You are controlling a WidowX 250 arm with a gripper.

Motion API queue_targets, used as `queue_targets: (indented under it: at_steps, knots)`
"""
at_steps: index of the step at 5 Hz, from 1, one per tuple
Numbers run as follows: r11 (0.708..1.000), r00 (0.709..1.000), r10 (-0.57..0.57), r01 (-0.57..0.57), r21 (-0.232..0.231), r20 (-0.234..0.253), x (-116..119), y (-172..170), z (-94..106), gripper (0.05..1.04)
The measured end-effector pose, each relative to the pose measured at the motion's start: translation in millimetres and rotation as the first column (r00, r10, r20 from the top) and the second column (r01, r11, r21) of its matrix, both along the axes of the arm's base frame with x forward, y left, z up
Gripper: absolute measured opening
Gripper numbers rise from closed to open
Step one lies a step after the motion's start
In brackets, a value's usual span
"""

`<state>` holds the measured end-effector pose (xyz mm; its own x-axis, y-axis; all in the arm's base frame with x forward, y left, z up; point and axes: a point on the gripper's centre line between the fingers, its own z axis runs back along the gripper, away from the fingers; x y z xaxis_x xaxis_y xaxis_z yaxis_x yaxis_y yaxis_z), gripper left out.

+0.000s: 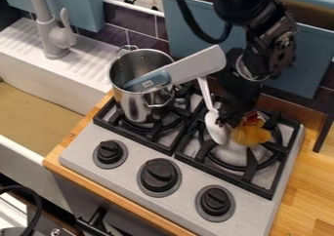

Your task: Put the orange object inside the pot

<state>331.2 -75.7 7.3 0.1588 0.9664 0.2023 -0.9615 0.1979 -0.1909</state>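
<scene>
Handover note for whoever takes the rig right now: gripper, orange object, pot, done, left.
Gripper: down at the right burner, right by the orange object; can't tell if it has a grip.
Orange object: at the right burner, outside the pot.
Pot: upright on the left burner, with a spatula slanting out over its rim.
Spoon: close beside the gripper.
Done: gripper is at the object.
Left: confirm grip, lift, place in pot; the spatula may get in the way.

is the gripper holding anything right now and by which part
That can't be told: the gripper is right by the red end of the orange object, but whether it grips is unclear.
</scene>
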Motion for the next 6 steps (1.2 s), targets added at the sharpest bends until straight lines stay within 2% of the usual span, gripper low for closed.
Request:
queue_targets:
  at_steps: [1,2,3,4,5,6]
  knots:
    - [1.0,1.0,-0.006,0.006,-0.025,0.0,-2,-6,3.9,0.405]
    - [0.997,0.999,-0.041,0.041,-0.063,-0.01,-18,-19,16.4,0.405]
    - [0.989,0.995,-0.101,0.099,-0.107,-0.011,-44,-27,32.8,0.405]
    - [0.982,0.989,-0.149,0.147,-0.12,-0.008,-65,-25,40.0,0.405]
    - [0.971,0.979,-0.203,0.197,-0.136,-0.029,-82,-18,46.6,0.405]
    - [0.97,0.979,-0.201,0.193,-0.149,-0.038,-93,9,55.6,0.405]
